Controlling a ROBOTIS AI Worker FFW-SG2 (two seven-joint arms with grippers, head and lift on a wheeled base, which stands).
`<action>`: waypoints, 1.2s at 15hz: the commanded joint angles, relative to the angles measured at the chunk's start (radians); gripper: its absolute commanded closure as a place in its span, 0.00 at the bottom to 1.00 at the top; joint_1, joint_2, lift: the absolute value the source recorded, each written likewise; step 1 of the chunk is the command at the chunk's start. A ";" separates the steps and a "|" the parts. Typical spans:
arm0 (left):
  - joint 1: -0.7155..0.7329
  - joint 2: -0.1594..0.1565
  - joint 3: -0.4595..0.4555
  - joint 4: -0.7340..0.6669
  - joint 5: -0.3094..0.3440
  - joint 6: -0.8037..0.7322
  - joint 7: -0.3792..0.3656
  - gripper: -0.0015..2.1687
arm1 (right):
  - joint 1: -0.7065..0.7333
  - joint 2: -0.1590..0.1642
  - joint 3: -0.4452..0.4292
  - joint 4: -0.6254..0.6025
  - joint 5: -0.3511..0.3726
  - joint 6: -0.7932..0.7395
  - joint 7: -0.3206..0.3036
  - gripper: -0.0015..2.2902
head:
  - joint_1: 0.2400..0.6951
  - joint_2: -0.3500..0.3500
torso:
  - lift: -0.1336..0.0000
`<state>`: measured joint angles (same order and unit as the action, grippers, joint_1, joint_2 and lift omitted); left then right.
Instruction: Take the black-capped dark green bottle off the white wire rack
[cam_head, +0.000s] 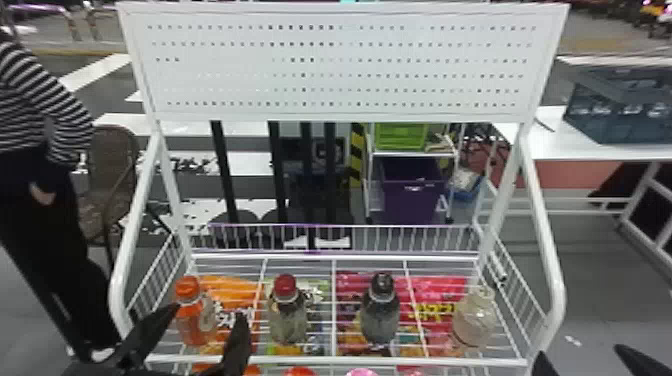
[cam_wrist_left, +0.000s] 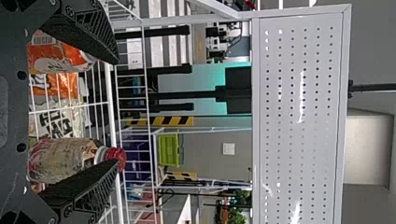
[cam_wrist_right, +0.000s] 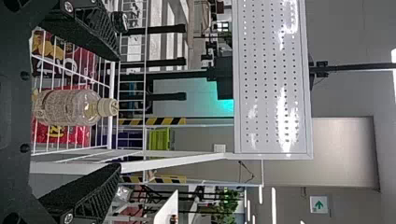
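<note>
The black-capped dark green bottle (cam_head: 380, 320) stands upright on the white wire rack (cam_head: 390, 361), between the red-capped and pale-capped bottles. Low at the left, my left gripper (cam_head: 209, 312) is open near the orange bottle, well left of the dark one. My right gripper (cam_head: 580, 351) is at the bottom right corner, right of the rack. In the left wrist view, the left gripper (cam_wrist_left: 116, 112) holds nothing. The right wrist view has the right gripper (cam_wrist_right: 119, 112) wide apart, with the pale-capped bottle in plain view between the fingers.
Sharing the rack are an orange bottle (cam_head: 192, 320), a red-capped bottle (cam_head: 287, 320) and a pale-capped bottle (cam_head: 474, 320). Bright snack packs lie beneath the wires. A white perforated panel (cam_head: 340, 65) rises at the back, and slanted white side rails (cam_head: 545, 240) flank the rack.
</note>
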<state>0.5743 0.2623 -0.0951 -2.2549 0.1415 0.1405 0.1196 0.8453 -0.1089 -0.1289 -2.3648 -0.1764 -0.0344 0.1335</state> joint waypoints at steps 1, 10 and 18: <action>0.001 0.000 0.000 0.000 0.000 0.000 0.000 0.07 | 0.000 0.000 0.000 0.001 -0.002 0.000 0.000 0.04 | 0.57 0.50 | 1.00; 0.001 0.000 0.000 -0.003 0.000 0.000 0.000 0.07 | 0.001 0.000 0.002 -0.001 0.000 0.000 0.000 0.04 | 0.57 0.50 | 1.00; 0.004 0.002 0.000 -0.011 0.000 0.000 0.000 0.07 | -0.178 -0.009 0.124 0.340 0.046 -0.104 0.009 0.04 | 0.57 0.50 | 1.00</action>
<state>0.5763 0.2628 -0.0968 -2.2639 0.1418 0.1405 0.1196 0.7180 -0.1131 -0.0370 -2.1070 -0.1368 -0.1217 0.1433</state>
